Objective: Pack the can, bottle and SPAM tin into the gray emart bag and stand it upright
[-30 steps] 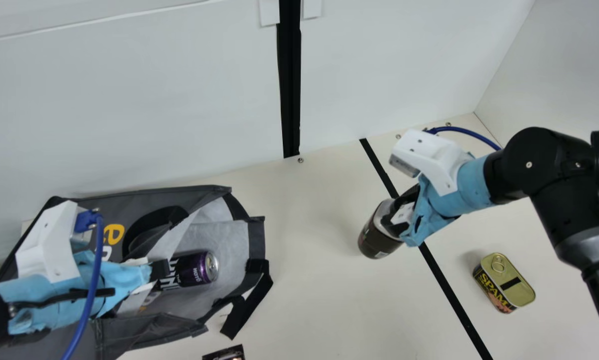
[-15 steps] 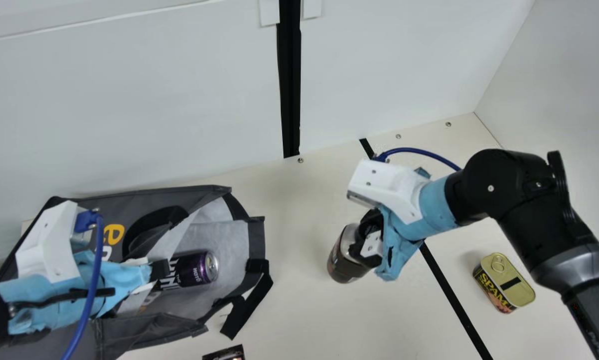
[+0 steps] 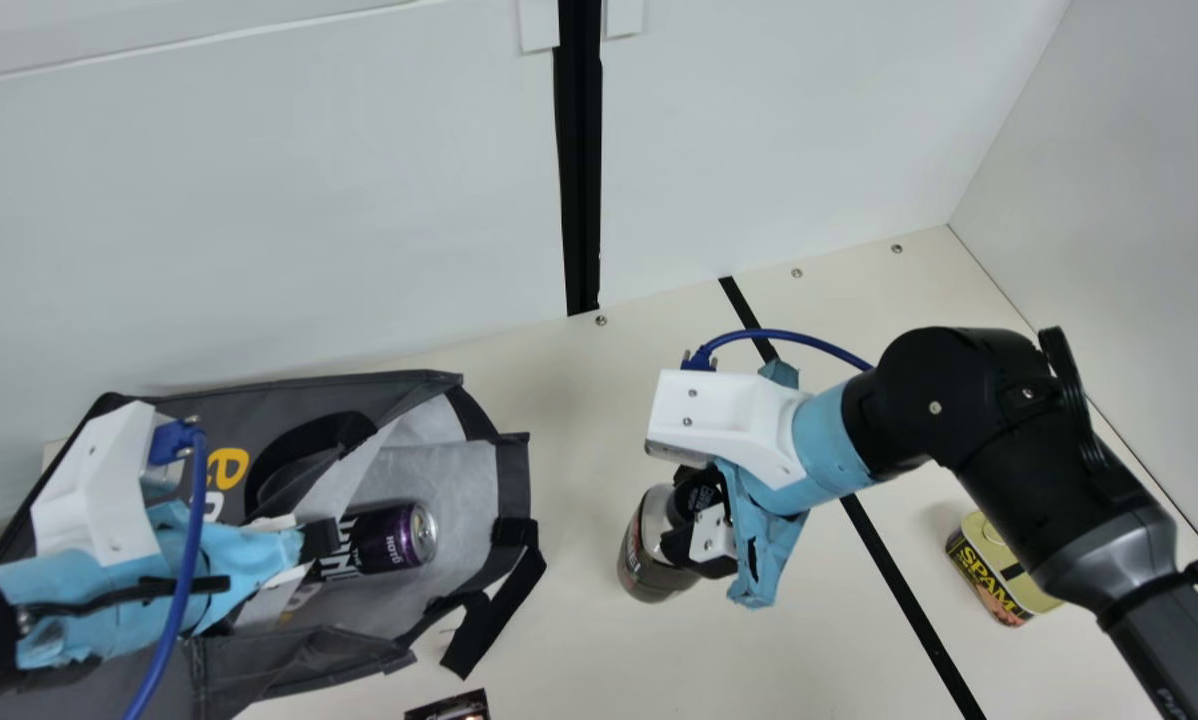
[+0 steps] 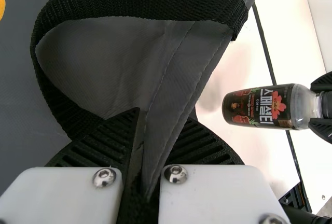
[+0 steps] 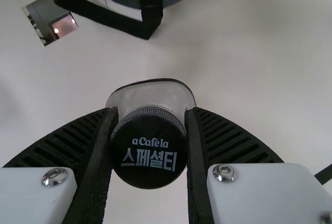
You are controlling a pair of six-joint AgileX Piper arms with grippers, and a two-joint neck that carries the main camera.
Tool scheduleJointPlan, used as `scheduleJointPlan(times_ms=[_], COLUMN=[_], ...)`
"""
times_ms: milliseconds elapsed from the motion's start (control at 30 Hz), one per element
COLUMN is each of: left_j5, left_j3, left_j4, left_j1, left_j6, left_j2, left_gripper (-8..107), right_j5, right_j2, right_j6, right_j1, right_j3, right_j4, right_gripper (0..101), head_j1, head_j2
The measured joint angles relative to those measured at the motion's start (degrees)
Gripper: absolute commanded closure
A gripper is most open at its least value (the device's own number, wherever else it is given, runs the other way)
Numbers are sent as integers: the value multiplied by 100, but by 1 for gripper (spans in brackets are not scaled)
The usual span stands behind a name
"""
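Observation:
My left gripper (image 3: 321, 540) is at the gray emart bag (image 3: 299, 405), which lies on its side with its mouth toward the middle. In the left wrist view, my left gripper (image 4: 141, 151) is shut on the bag's edge (image 4: 179, 79) below a black handle. The purple can (image 3: 384, 537) lies inside the mouth. Right of the bag, my right gripper (image 3: 694, 530) holds the dark bottle (image 3: 649, 550); in the right wrist view, my right gripper (image 5: 149, 146) is shut on its black cap (image 5: 149, 149). The SPAM tin (image 3: 994, 575) stands at the right, partly behind the right arm.
A small dark reflective square (image 3: 451, 706) lies at the main view's bottom edge. The bag's strap (image 3: 494, 610) hangs out onto the table toward the bottle. A black tape line (image 3: 899, 590) crosses the table between the bottle and the tin. White walls stand behind.
My right gripper has carried the bottle leftward and nearer the front, toward the bag's mouth. Its arm now covers part of the SPAM tin. The left arm and the bag have stayed still.

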Motion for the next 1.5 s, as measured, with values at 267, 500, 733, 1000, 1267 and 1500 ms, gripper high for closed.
scheduleJointPlan(times_ms=[267,500,733,1000,1267,1500], left_j5=[0,0,0,0,0,0], left_j3=[0,0,0,0,0,0], left_j4=[0,0,0,0,0,0], left_j1=[0,0,0,0,0,0], left_j6=[0,0,0,0,0,0], left_j2=[0,0,0,0,0,0], left_gripper=[107,107,107,107,107,107], right_j5=[0,0,0,-224,-760,-1128], right_j2=[0,42,66,121,206,353], right_j6=[-171,-284,-437,-621,-842,-1034], right_j1=[-58,-155,-232,-179,212,470], right_j3=[-297,-529,-587,-468,-98,15], right_j4=[448,971,1603,2238,2674,3031], right_gripper=[101,101,101,101,101,101], head_j1=[0,0,0,0,0,0], head_j2=[-9,0,0,0,0,-9])
